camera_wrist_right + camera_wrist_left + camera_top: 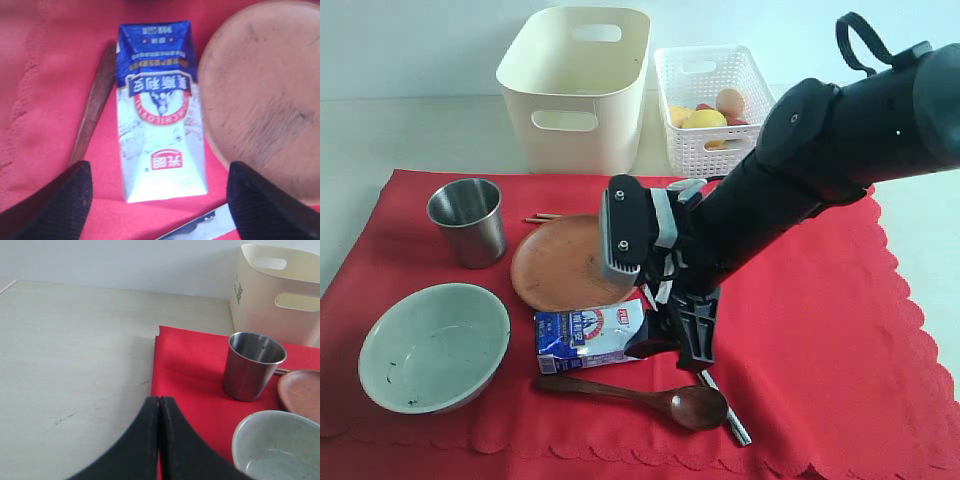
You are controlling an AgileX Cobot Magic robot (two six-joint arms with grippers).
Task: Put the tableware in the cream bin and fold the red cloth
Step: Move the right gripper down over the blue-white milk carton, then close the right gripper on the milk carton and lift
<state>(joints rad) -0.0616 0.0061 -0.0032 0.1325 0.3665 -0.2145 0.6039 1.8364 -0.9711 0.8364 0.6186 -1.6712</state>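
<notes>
The red cloth (820, 330) lies flat on the table (380, 130), with the cream bin (576, 85) just beyond it. The bowl (433, 346), plate (560, 265), cup (468, 221) and spoon (640, 395) rest on the cloth. The right end effector (157, 185) hangs spread apart over the milk carton (588, 335). The left end effector (159, 405) is pressed together.

The exterior view overlooks the whole red cloth (820, 300); the right wrist looks straight down, close, on the milk carton (160, 110); the left, low, shares the steel cup (252, 365).

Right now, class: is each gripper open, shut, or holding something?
Left gripper: shut, holding nothing.
Right gripper: open over the carton, holding nothing.
</notes>
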